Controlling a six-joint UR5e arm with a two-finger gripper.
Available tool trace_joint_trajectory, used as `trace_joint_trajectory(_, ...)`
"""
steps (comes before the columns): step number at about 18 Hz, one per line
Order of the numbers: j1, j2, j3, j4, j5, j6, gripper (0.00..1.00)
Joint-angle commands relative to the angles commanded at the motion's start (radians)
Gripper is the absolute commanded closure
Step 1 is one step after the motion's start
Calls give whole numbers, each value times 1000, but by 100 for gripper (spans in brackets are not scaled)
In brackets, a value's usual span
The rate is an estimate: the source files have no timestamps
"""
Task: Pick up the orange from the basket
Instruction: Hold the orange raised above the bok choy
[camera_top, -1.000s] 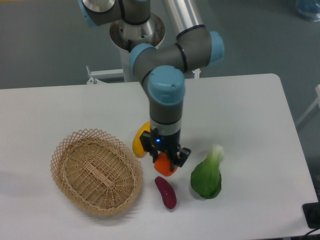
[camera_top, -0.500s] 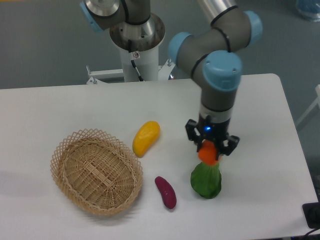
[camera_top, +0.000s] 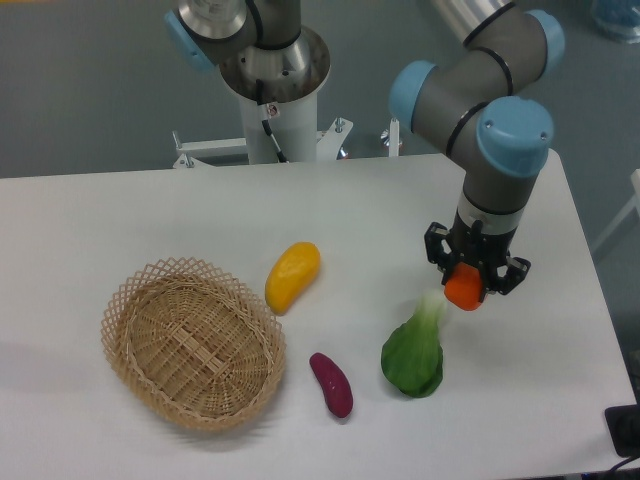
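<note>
We note bright orange on the orange (camera_top: 464, 291), light tan lattice weave on the basket (camera_top: 192, 342), a white table (camera_top: 120, 220), and a black gripper (camera_top: 477, 272).

Basket (camera_top: 193, 353): woven wicker, light tan, rough, matt, open lattice rim.
Orange (camera_top: 463, 291): smooth skin, slight sheen.
Gripper (camera_top: 475, 275): black, plastic-looking, matt.
Arm (camera_top: 497, 135): grey metal-look tubes, satin; pale blue plastic-looking joint caps.
Table (camera_top: 120, 220): white, smooth, matt.
Right of basket: mango (camera_top: 292, 275), yellow, smooth, waxy; eggplant (camera_top: 331, 384), purple, glossy; bok choy (camera_top: 414, 350), green, leafy, matt.
</note>
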Motion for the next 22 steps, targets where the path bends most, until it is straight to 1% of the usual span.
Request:
trace_joint_trajectory(3,2,-12,8,2,0,64,53)
trace_joint_trajectory(8,2,-15,14,-1,31,71,52)
trace_joint_trajectory(13,2,-17,20,-1,32,74,52)
trace_joint_trajectory(16,2,-23,35,-17,66,130,52)
trace_joint_trajectory(22,0,-22,38,-18,67,130,52)
